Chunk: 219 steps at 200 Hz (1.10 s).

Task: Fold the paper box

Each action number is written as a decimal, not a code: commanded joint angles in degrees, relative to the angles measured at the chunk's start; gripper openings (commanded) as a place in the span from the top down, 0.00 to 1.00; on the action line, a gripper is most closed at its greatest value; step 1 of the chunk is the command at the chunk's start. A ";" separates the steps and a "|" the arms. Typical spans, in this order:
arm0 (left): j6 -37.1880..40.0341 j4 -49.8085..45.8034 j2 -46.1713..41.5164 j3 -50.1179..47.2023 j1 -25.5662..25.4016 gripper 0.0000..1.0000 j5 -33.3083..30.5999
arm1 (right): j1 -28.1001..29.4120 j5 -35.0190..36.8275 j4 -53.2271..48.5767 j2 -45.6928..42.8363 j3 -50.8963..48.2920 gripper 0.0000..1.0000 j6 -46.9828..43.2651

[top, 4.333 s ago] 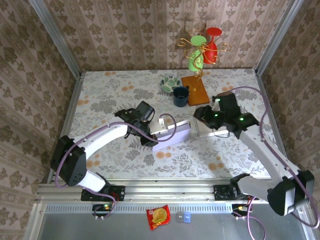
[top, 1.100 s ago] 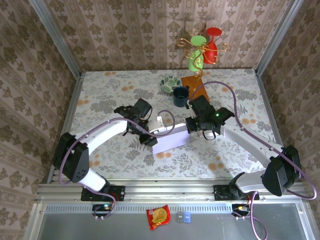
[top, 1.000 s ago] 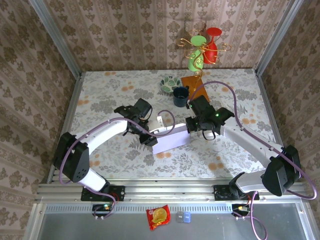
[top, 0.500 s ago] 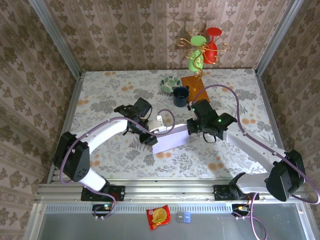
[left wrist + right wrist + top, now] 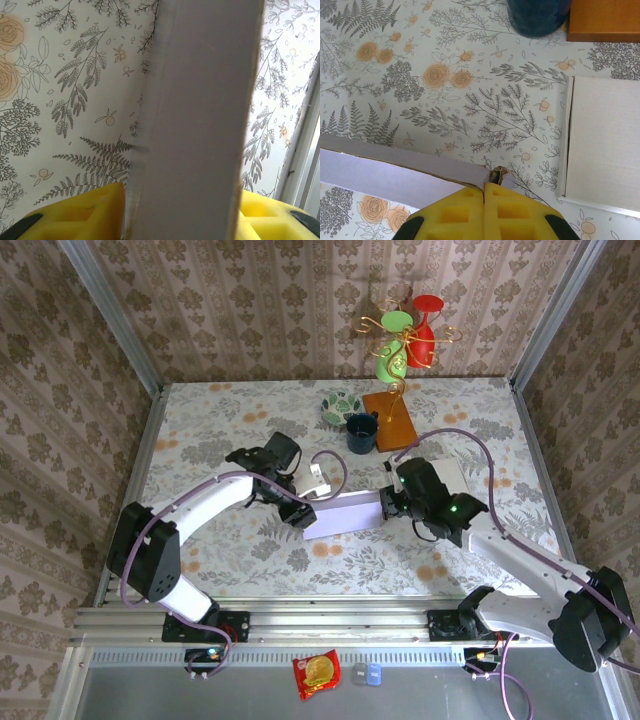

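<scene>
The paper box is a long lavender box with some depth, held upright between my grippers at the middle of the table. My left gripper is at its left end. In the left wrist view the box runs between the two yellow pads, which rest against its two long edges. My right gripper is at the box's right end. In the right wrist view its pads are pressed together, the thin edge of the box between them. The right gripper's tip touches a frayed corner of the box.
A flat white card panel lies just right of the box. Behind stand a dark blue cup, a wooden block, a patterned bowl and a wire stand with green and red cups.
The box has swung from tilted to level. My right arm has come down and turned, tip still at the box's end. The left arm has barely moved.
</scene>
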 commanded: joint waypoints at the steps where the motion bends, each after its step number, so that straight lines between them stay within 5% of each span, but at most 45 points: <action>1: -4.81 0.02 -1.57 0.31 0.74 0.51 -1.82 | 0.30 4.52 -2.78 -0.86 -2.38 1.00 0.80; 148: -19.95 12.74 -14.49 -8.59 4.82 0.42 2.97 | 8.43 17.10 -0.88 -0.98 -3.69 1.00 6.92; 219: -27.41 -5.61 -13.28 0.73 7.59 0.77 4.60 | 8.67 17.15 -1.24 0.26 -1.83 1.00 7.47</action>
